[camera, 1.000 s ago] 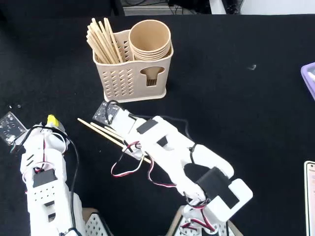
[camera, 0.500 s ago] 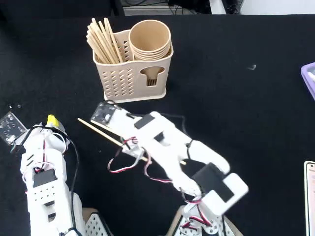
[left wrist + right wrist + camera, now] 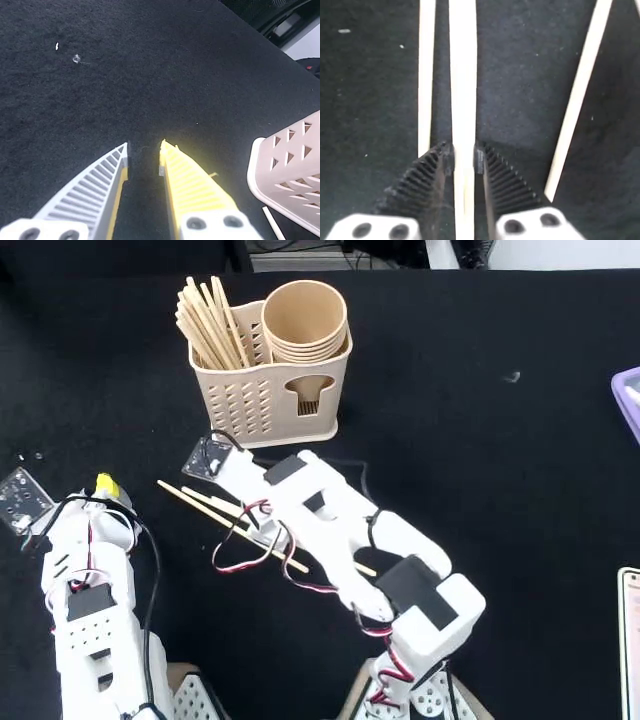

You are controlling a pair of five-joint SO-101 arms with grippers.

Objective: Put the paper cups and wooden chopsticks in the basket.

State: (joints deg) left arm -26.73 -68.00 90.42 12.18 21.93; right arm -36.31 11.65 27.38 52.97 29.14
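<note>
The beige basket (image 3: 270, 390) stands at the back of the black table. It holds a stack of paper cups (image 3: 305, 315) and a bundle of wooden chopsticks (image 3: 205, 320). Four loose chopsticks (image 3: 200, 502) lie on the table in front of it. My right arm (image 3: 300, 505) stretches low over them. My right gripper (image 3: 463, 147) is shut on the middle two chopsticks, with one finger on each side. A third chopstick (image 3: 426, 75) and a fourth chopstick (image 3: 580, 100) lie beside them. My left gripper (image 3: 144, 145) is slightly open over bare table at the left, holding nothing.
A corner of the basket (image 3: 285, 170) is close to the left gripper. A purple object (image 3: 628, 395) lies at the right table edge. A white object (image 3: 630, 640) sits at the lower right. Bare black table lies to the right of the basket.
My right gripper has closed on two of the loose chopsticks. The left arm has kept still.
</note>
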